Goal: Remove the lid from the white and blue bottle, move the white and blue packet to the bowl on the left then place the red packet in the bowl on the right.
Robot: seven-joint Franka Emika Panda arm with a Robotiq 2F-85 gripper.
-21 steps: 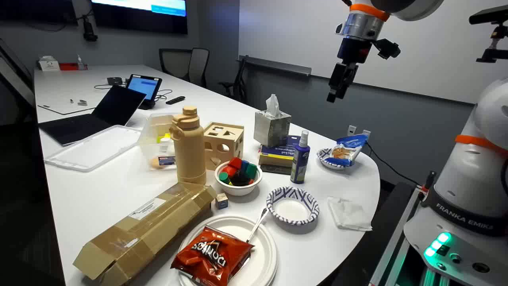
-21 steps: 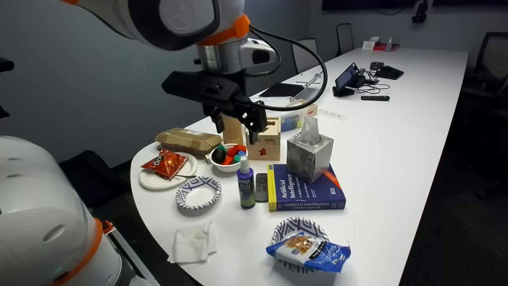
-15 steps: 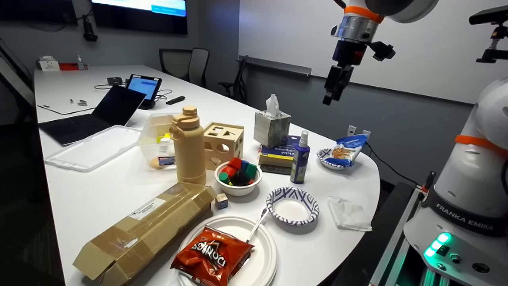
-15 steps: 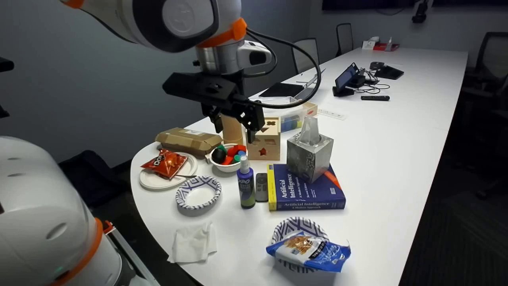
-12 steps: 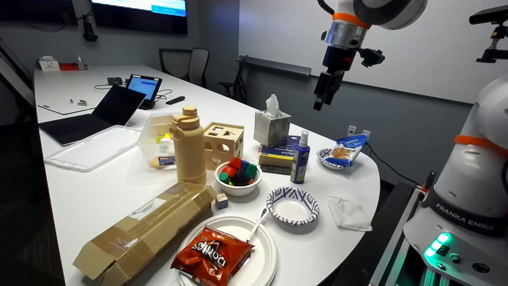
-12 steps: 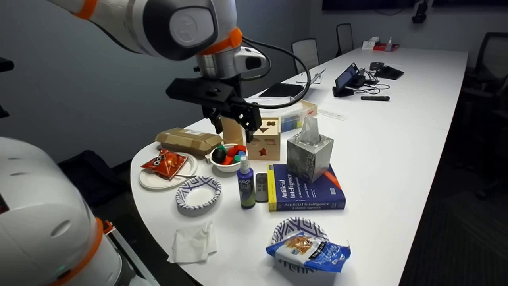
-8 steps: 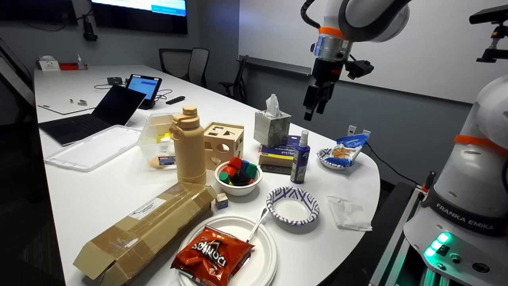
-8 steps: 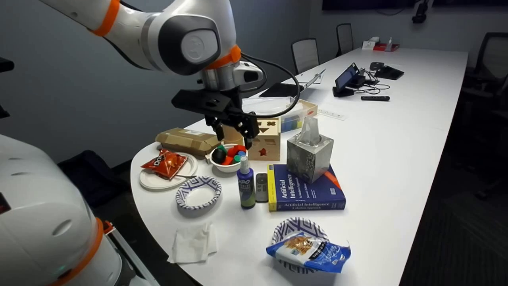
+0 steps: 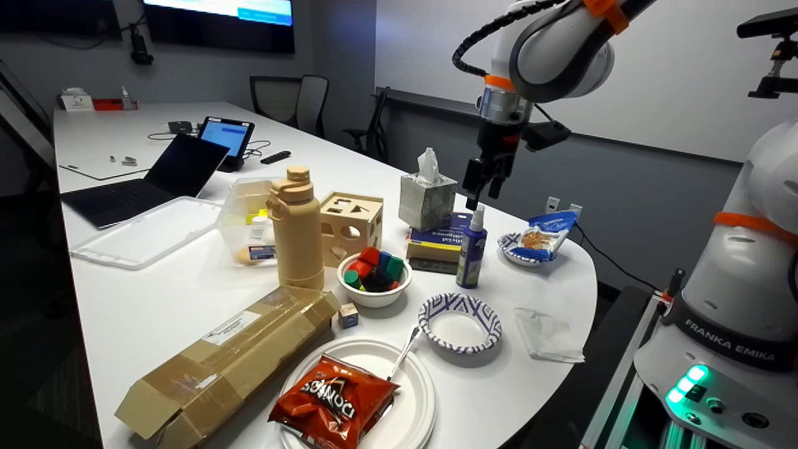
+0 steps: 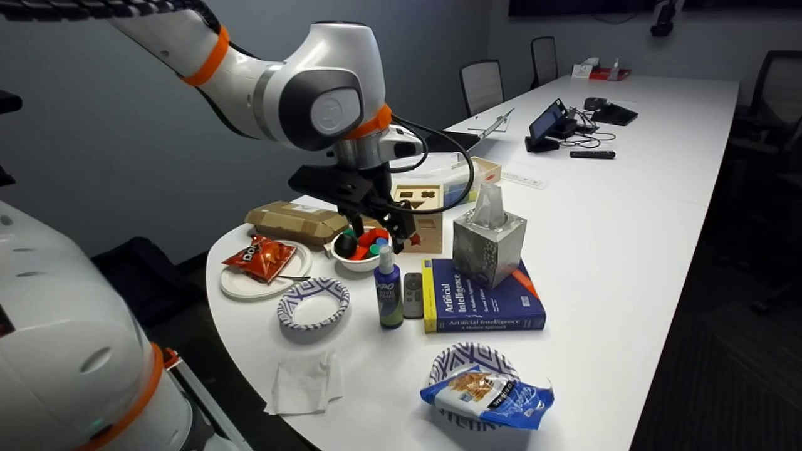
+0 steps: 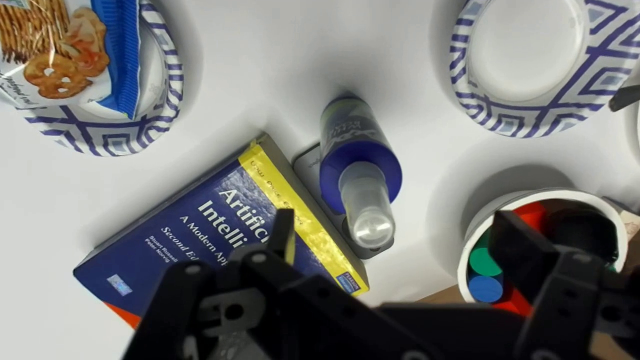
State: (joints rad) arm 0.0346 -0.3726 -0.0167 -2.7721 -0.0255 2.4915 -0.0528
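Observation:
A blue bottle (image 9: 471, 257) with a clear white cap (image 9: 477, 218) stands upright; it also shows in the wrist view (image 11: 357, 150). My gripper (image 11: 396, 222) is open and empty in the air above the bottle, with the cap between its fingers in the wrist view. In an exterior view the gripper (image 10: 378, 238) appears beyond the cap. The white and blue packet (image 10: 489, 396) lies in a patterned bowl (image 10: 467, 356). The red packet (image 9: 336, 399) lies on a white plate (image 9: 419, 399). A second patterned bowl (image 9: 460, 330) holds nothing.
A blue book (image 10: 489, 307) with a tissue box (image 10: 489, 247) on it and a remote (image 10: 413, 294) stand beside the bottle. A white bowl of blocks (image 9: 374, 298), a shape-sorter box (image 9: 352, 227), a tan flask (image 9: 298, 240), a carton (image 9: 230, 368) and a napkin (image 9: 548, 337) are around.
My gripper has come down towards the bottle, moving left in an exterior view. It has stayed open. The bottle, packets and bowls have not moved.

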